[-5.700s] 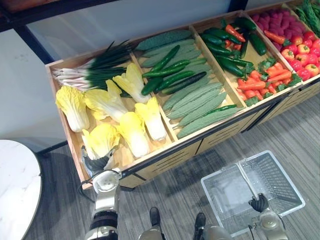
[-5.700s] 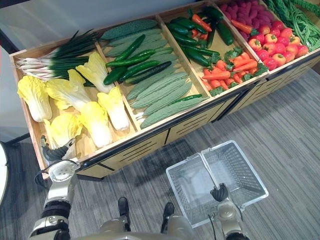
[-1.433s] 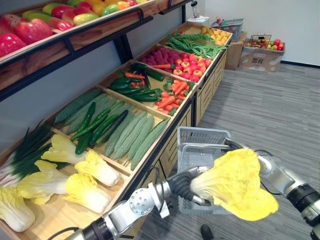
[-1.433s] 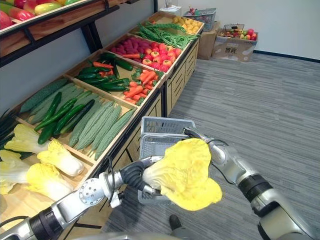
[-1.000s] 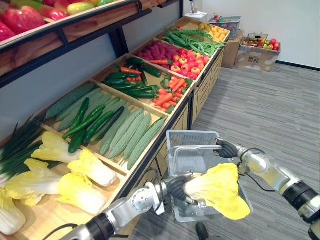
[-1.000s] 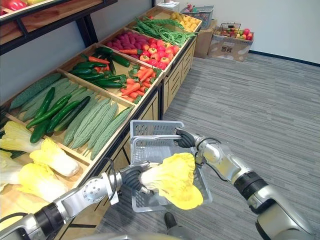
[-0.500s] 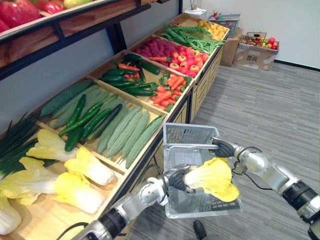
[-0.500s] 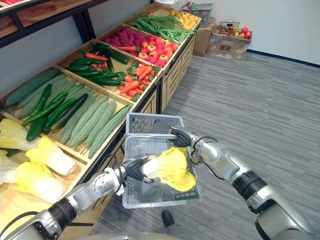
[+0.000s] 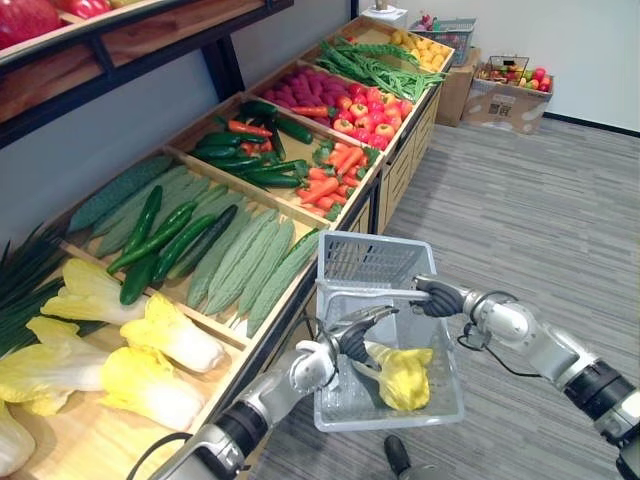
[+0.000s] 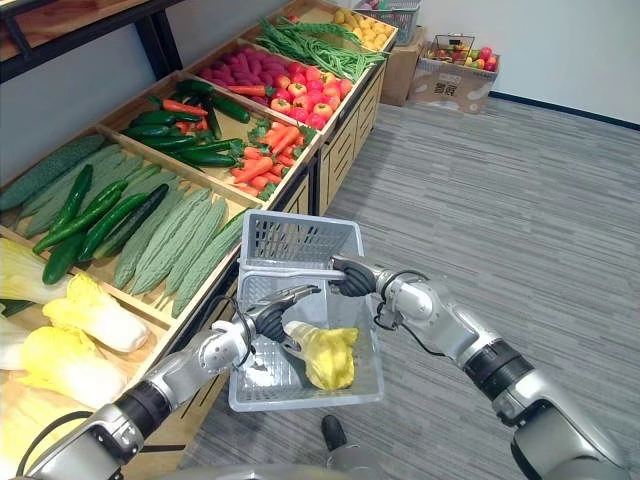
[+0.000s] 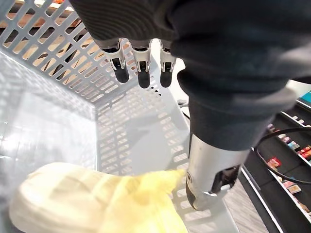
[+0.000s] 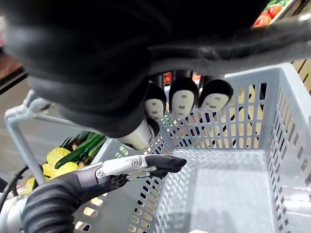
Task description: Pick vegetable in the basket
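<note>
**A:** While the grey basket [image 9: 345,262] is held up off the floor, what is logged inside it?

**B:** One item: yellow-leafed cabbage [image 9: 402,372], lying on the basket's bottom.

**A:** Left robot hand [image 9: 355,335]?

**B:** Inside the basket, just above the cabbage's pale stem end. Fingers straight and apart, gripping nothing.

**A:** Right robot hand [image 9: 440,299]?

**B:** At the basket's top, fingers curled tight round the handle [image 9: 370,290].

**A:** Beside the basket?

**B:** Wooden produce stand [image 9: 402,160], left of the basket. Stock: bitter gourds [image 9: 240,265], carrots [image 9: 340,160].
</note>
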